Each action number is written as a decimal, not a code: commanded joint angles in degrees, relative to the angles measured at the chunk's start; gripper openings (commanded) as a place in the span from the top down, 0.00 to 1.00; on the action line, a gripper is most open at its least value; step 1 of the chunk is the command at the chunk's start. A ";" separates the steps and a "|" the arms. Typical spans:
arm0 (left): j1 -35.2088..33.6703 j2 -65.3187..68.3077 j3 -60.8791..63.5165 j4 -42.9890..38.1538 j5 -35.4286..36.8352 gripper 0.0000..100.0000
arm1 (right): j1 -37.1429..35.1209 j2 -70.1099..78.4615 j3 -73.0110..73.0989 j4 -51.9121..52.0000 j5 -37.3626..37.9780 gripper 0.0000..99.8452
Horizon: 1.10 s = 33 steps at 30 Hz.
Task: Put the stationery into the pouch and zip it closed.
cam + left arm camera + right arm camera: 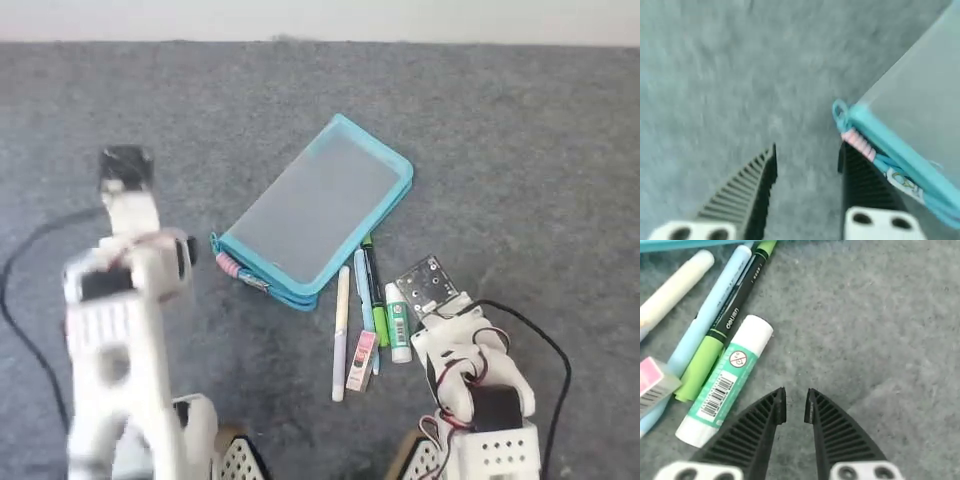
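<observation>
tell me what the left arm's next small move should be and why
Probably nudge the left jaws sideways onto the pink zip pull and close on it. They stand open right beside the pouch corner where that pull sits, the pouch looks shut, and the pens and glue stick lie outside it.

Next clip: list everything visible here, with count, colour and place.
pouch: 1, teal, mid-mat
cream pen: 1, cream, beside pouch
blue pen: 1, light blue, next to cream pen
marker: 1, black-green, next to blue pen
glue stick: 1, white-green, next to marker
eraser: 1, pink, at the pens' near ends
mat: 1, grey, over table
left tool: 1, black, open, at pouch corner
right tool: 1, black, slightly open, near glue stick
</observation>
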<state>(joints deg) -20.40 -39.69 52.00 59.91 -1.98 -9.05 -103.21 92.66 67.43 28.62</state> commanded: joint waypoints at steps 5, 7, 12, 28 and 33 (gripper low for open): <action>-14.68 14.07 -12.53 0.35 6.77 0.81 | 0.40 1.54 -10.11 0.13 1.05 0.92; -18.20 13.36 -12.62 0.35 6.86 0.81 | -1.19 6.02 -14.86 0.13 0.79 0.92; -28.48 14.86 -16.75 -1.05 6.86 0.81 | -11.38 28.09 -31.47 -1.27 -5.10 0.92; -39.74 52.48 -57.63 10.90 0.70 0.77 | -49.01 90.51 -67.43 -17.01 -11.34 0.70; -39.47 53.01 -60.62 9.05 -0.88 0.77 | -53.05 102.81 -76.57 -19.03 -11.25 0.70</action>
<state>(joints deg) -59.69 13.85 -3.91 70.11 -0.92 -60.04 -4.13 23.47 49.93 16.75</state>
